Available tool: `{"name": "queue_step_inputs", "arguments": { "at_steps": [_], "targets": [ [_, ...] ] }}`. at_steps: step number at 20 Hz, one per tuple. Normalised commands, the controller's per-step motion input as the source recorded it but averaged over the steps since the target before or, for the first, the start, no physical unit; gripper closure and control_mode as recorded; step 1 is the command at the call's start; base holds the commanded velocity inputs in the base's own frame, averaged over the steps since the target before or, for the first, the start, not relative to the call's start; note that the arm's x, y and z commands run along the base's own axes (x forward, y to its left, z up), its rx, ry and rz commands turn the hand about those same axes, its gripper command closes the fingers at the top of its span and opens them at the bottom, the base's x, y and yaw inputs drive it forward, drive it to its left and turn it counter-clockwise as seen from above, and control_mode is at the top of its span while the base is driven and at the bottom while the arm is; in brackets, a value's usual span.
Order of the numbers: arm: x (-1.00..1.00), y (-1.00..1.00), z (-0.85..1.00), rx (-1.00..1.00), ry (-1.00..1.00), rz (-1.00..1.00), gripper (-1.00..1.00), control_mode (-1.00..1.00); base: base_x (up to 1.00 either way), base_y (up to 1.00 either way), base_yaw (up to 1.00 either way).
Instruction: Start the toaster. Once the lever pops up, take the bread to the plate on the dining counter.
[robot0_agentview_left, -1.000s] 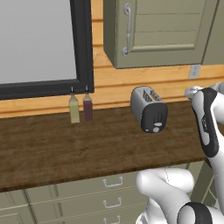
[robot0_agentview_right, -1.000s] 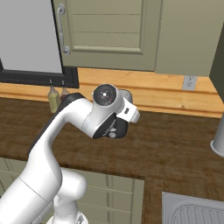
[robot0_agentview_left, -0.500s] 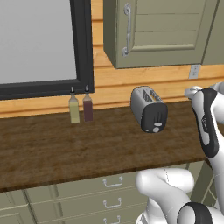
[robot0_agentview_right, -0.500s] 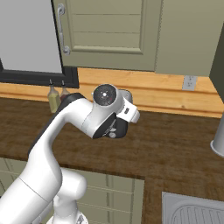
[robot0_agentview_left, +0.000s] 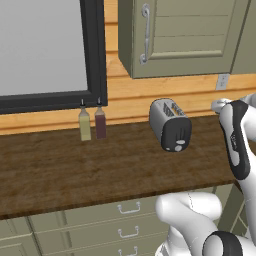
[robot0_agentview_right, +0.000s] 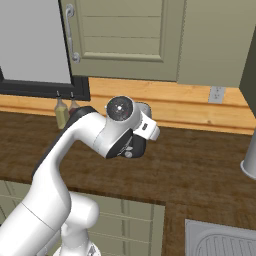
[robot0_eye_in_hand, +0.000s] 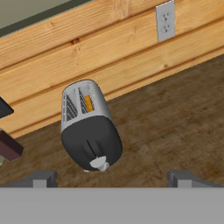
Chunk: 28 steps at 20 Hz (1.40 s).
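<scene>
1. The toaster (robot0_agentview_left: 170, 124) stands on the dark wood table (robot0_agentview_left: 75, 172), toward its back edge and just in front of the wooden wall boards (robot0_agentview_left: 130, 107), its black end panel turned to the front edge.
2. On that panel the hand view shows the lever (robot0_eye_in_hand: 89, 149) as a light half-round tab at the bottom of a thin dark slot, just above the light round knob (robot0_eye_in_hand: 99, 163).
3. In the hand view a golden sliver of the bread (robot0_eye_in_hand: 89, 103) shows in one of the two top slots, sitting low inside it.
4. The hand (robot0_eye_in_hand: 109, 179) hovers in front of the toaster's black end, apart from it; its two finger tips (robot0_eye_in_hand: 41, 178) stand wide apart, so it is open and holds nothing.
5. In the left base view bare table lies all around the toaster: a broad strip runs between it and the front edge, and more open wood lies to its left.
6. Further left along the back edge stand two small bottles (robot0_agentview_left: 92, 122), a pale one and a dark one, side by side and well apart from the toaster, under the black window frame (robot0_agentview_left: 95, 55).
7. A green-grey wall cabinet (robot0_agentview_left: 185, 37) hangs above the toaster, with open space between its lower edge and the toaster's top.
8. A white wall outlet (robot0_eye_in_hand: 165, 21) sits on the boards to the toaster's right.
9. In the right base view a grey cylindrical pot (robot0_agentview_right: 249, 159) stands at the far right, and the rim of a sink (robot0_agentview_right: 220, 241) lies at the table's front right corner.
10. Drawers (robot0_agentview_left: 122, 220) run beneath the front edge.
</scene>
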Motion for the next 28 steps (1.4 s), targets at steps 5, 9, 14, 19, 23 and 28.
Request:
{"name": "queue_step_inputs", "arguments": {
  "at_steps": [5,9,14,19,23,28],
  "targets": [
    [0.0,0.0,0.0,0.0,0.0,0.0,-1.0,-1.0,0.0,0.0,0.0],
    [0.0,0.0,0.0,0.0,0.0,0.0,-1.0,-1.0,0.0,0.0,0.0],
    [0.0,0.0,0.0,0.0,0.0,0.0,-1.0,-1.0,0.0,0.0,0.0],
    [0.0,0.0,0.0,0.0,0.0,0.0,-1.0,-1.0,0.0,0.0,0.0],
    [0.0,0.0,0.0,0.0,0.0,0.0,-1.0,-1.0,0.0,0.0,0.0],
    [0.0,0.0,0.0,0.0,0.0,0.0,-1.0,-1.0,0.0,0.0,0.0]
  ]
}}
